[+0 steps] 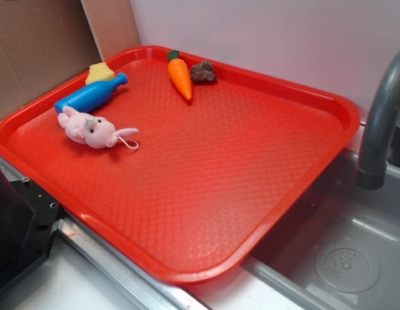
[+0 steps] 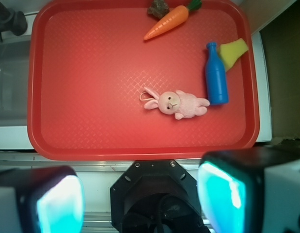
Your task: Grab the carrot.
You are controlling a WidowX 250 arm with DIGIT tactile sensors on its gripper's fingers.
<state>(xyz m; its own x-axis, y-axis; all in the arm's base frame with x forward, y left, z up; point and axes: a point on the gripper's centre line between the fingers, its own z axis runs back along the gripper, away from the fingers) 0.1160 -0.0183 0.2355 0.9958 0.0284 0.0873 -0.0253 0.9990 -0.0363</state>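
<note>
The carrot (image 1: pixel 180 77) (image 2: pixel 169 20) is a small orange cone with a dark green cap, lying flat near the far rim of the red tray (image 1: pixel 303 187) (image 2: pixel 91 97). A brown lump (image 1: pixel 203 72) (image 2: pixel 158 8) rests right beside its stem end. In the wrist view my gripper (image 2: pixel 140 199) is open, its two cyan-padded fingers (image 2: pixel 60 204) wide apart with nothing between them. It hangs high above the tray's near edge, far from the carrot. The exterior view does not show the gripper.
A blue bottle (image 1: pixel 91 94) (image 2: pixel 215 77) lies on the tray with a yellow sponge (image 1: pixel 99 71) (image 2: pixel 233 52) at its neck. A pink plush bunny (image 1: pixel 93 129) (image 2: pixel 178 103) lies mid-tray. A grey sink (image 1: pixel 342 258) and faucet (image 1: pixel 380 116) stand beside the tray.
</note>
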